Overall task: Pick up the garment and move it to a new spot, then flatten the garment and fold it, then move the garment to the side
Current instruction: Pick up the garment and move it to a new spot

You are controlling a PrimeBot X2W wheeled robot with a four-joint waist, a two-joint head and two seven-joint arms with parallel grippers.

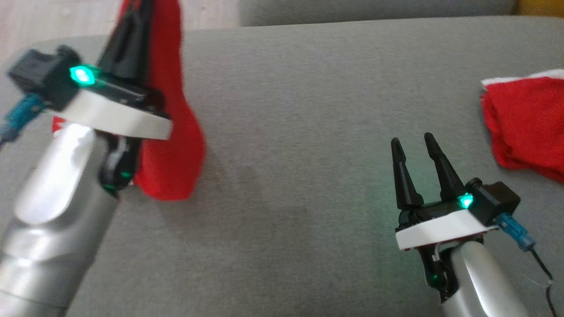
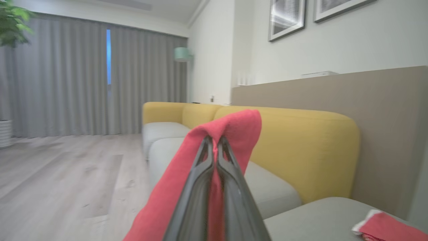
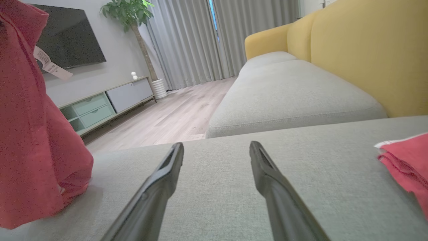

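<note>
Hanging cloth: soft red fabric garment [image 1: 172, 145] dangles in a long bunch at the upper left of the head view. Its lower end is at or just above the broad grey woven sofa cushion [image 1: 286, 132] — the right wrist view suggests it brushes the surface.
Grip: left gripper [image 2: 212, 140] has its dark fingers pressed together on a fold near the garment's top, with cloth draped over both tips.
Slip risk: the pinch takes only a narrow fold, so a quick swing could likely pull it free.
Drag risk: a trailing hem may catch on the cushion and bunch, making flattening harder.
Tag: white paper label [image 3: 50, 65] hangs from the garment at the upper left of the right wrist view; it could end up tucked beneath.
Other arm: right gripper [image 1: 412, 140] hovers at lower right, fingers spread and holding nothing — well apart from the garment, so no help if it drops.
Neighbour: second red folded cloth with a white edge [image 1: 524, 127] lies at the right edge; setting down there would tangle the two.
Path: bare cushion between the two cloths, nothing blocking.
Backdrop: yellow upholstered sofa back [image 2: 301, 144] rises behind.
</note>
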